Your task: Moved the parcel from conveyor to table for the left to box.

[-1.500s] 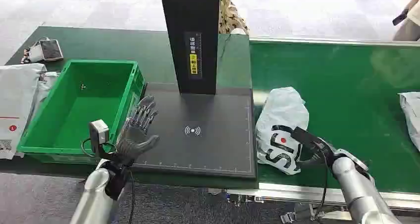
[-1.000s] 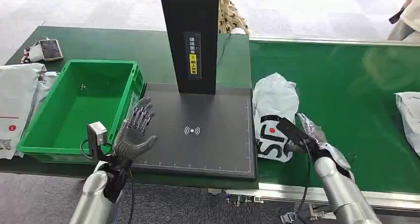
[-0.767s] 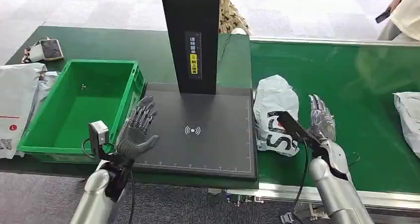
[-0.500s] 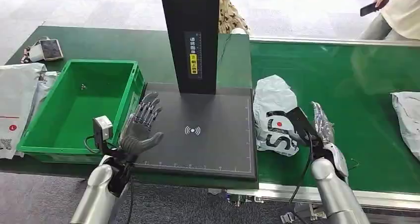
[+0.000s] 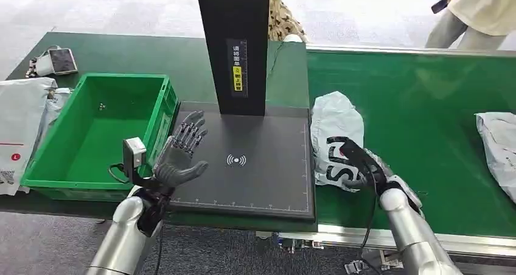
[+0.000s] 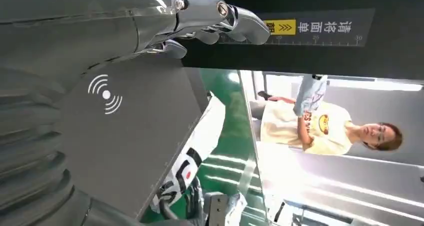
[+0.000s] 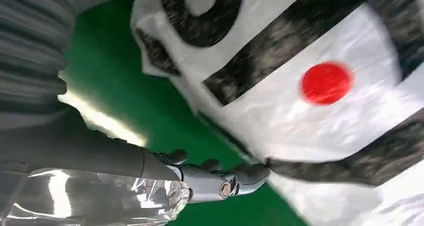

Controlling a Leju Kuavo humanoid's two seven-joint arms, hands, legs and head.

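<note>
The belt [image 5: 426, 104] carries the parcel [image 5: 336, 129] just ahead of the right hand [image 5: 362, 168], beside the black pad [image 5: 255, 165]. It looks like a soft, light poly bag, slick and crumpled, so a bunched fold near its lower edge seems the best hold. The right hand's fingers [image 7: 235, 178] touch that edge; whether they grip I cannot tell. Across the pad, the left hand [image 5: 182, 156] hovers with fingers spread, holding nothing.

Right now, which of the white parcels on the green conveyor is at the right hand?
The white parcel with black lettering and a red dot, beside the black scanner plate. The right hand touches it; the plain parcel lies far off at the belt's right edge.
</note>
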